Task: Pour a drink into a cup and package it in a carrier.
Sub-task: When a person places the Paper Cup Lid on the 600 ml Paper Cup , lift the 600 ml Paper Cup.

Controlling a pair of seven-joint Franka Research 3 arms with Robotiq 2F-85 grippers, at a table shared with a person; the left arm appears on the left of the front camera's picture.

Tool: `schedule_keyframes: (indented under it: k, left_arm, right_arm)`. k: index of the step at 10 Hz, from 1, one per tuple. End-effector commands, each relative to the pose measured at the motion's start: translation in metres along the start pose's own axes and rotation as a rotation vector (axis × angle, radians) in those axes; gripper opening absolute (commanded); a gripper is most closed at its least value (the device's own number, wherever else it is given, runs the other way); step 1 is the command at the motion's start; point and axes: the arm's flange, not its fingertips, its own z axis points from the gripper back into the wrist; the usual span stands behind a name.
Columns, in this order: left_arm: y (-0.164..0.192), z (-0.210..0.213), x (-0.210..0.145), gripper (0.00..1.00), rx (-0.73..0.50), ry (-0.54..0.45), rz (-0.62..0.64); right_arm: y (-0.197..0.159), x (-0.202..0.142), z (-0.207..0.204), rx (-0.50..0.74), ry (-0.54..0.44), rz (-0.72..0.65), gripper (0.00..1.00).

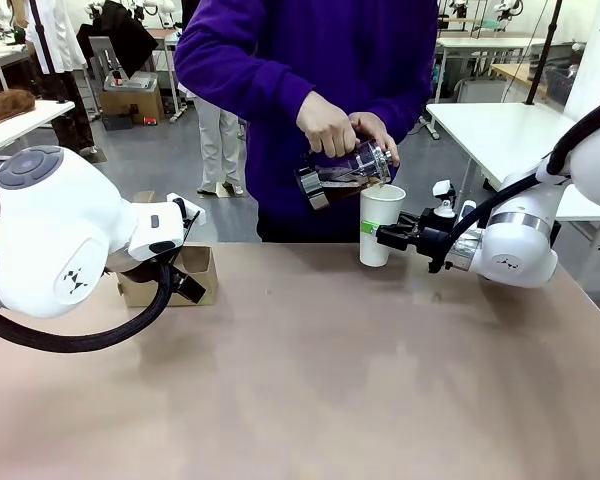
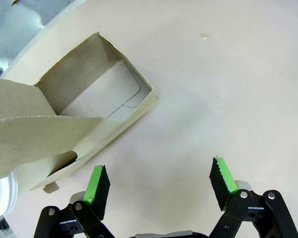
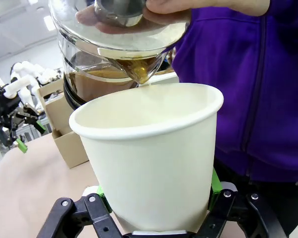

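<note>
Checked nearest first. Found the left gripper point(image 2: 159, 173) released, green pads wide apart, grasping nothing, hovering over the tan table point(image 2: 228, 89) just beside the low brown cardboard carrier point(image 2: 114, 130). Noted the carrier's compartment in view standing empty.

Farther out, found the right gripper point(image 1: 372, 232) clenched around the middle of the tall white paper cup point(image 3: 154, 163), which is lidless and upright at the table's far side. Cannot tell whether resting on the table or lifted.

Beyond it, observed a person's hands point(image 1: 325, 125) tilting a clear glass pitcher with a metal band point(image 1: 340, 172), spout just above the cup's rim, dark brown drink point(image 3: 92, 84) gathered at the lip.

Judged pouring in progress, packaging not begun. Flagged risks:
- overfilling or splashing, if the tilt steepens;
- crushing the soft paper wall, if the grip tightens;
- spilling from the open cup during transfer to the carrier.
</note>
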Motion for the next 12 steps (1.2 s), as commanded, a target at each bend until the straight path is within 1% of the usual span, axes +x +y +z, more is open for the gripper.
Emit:
schedule_keyframes:
  k: [1, 12]
  left_arm:
    - [0.0000, 0.0003, -0.0001, 1.00, -0.002, -0.001, 0.001]
    - [0.0000, 0.0003, -0.0001, 1.00, -0.002, -0.001, 0.001]
  right_arm:
    - [0.0028, 0.0035, -0.0014, -0.005, -0.009, 0.004, 0.80]
    - [0.0028, 0.0035, -0.0014, -0.005, -0.009, 0.004, 0.80]
